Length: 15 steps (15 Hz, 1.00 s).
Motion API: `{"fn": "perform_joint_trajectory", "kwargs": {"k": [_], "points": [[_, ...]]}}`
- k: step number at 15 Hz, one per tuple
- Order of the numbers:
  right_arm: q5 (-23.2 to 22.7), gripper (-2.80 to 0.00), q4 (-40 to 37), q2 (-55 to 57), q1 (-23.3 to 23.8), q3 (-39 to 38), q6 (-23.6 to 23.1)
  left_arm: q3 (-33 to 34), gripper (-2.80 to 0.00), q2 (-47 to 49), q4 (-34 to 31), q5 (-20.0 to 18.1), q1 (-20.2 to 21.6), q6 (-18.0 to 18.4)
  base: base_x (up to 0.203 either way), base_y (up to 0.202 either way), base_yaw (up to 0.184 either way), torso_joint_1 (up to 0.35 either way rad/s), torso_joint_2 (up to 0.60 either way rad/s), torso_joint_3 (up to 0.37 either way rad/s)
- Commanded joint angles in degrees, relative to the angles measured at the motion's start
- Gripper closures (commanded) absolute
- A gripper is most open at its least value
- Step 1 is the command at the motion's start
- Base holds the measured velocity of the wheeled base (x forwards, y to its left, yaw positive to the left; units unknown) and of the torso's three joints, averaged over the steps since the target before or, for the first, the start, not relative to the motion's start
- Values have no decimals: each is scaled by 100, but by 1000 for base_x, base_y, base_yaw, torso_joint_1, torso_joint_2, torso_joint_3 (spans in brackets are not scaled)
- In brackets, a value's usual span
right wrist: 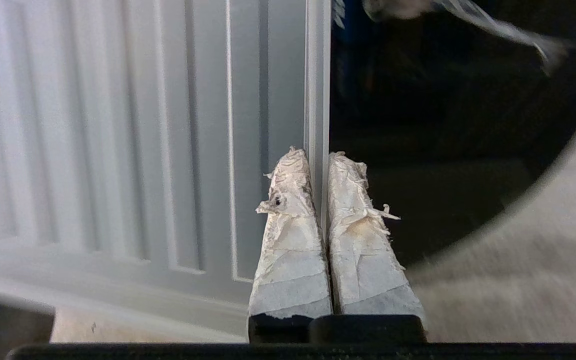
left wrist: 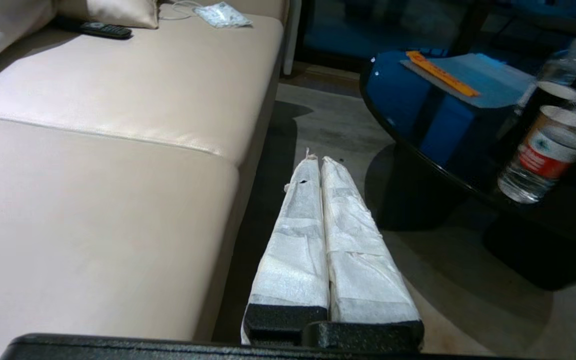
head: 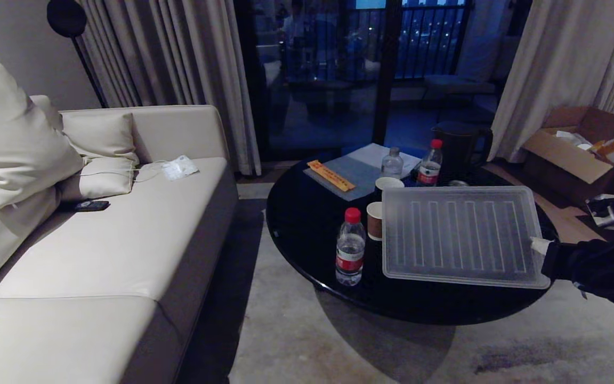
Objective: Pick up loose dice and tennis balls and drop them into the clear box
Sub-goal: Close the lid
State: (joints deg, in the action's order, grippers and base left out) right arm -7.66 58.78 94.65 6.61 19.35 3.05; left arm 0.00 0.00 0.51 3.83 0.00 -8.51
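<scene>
Translucent clear box (head: 461, 234) rim (pinched) in right gripper (right wrist: 318, 160)

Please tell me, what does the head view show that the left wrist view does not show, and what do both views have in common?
Only the head view shows the clear box over the round black table, the right hand closed on the box's rim, the dark kettle and the cardboard box.

Only the left wrist view shows the left hand, shut and empty, low over the floor between sofa and table.

Both show the sofa, the remote control, the orange strip, the paper cups and the water bottles. Neither shows dice or a tennis ball.
</scene>
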Motion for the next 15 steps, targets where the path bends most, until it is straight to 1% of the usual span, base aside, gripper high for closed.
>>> {"fn": "perform_joint_trajectory", "kwargs": {"k": [1,15], "points": [[-8,0,46,-8,7,-1,3,0,0,4,2,4,0,-10,-180,0,-3,4,-1,4],[-8,0,46,-43,-45,-133,3,0,0,0,2,-3,0,-17,-184,0,-1,2,3,3]]}}
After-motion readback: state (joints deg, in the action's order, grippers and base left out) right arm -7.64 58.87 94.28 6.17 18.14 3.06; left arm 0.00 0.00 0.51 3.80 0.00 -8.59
